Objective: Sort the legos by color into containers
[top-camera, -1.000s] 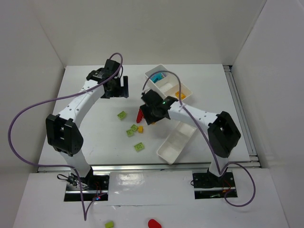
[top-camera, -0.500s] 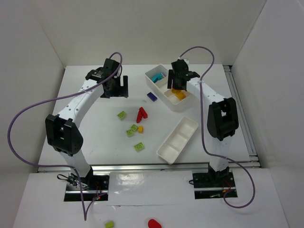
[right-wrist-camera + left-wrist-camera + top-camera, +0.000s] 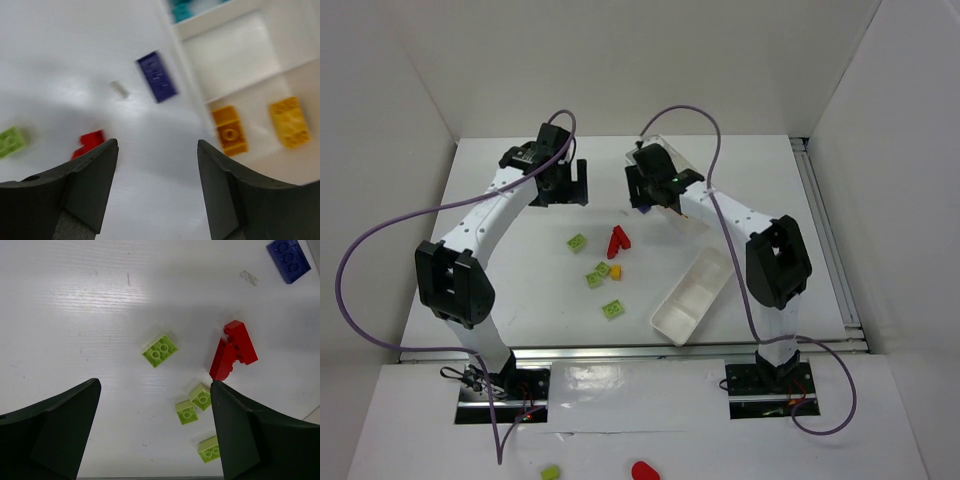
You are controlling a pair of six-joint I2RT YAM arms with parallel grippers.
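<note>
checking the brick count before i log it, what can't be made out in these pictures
Top view: the far tray lies mostly under the right arm, so its contents are hidden.
Right wrist view: the teal brick is cut off by the top edge, and the picture is blurred.
Left wrist view: the lowest lime brick is partly behind a finger of the left pincer.
</note>
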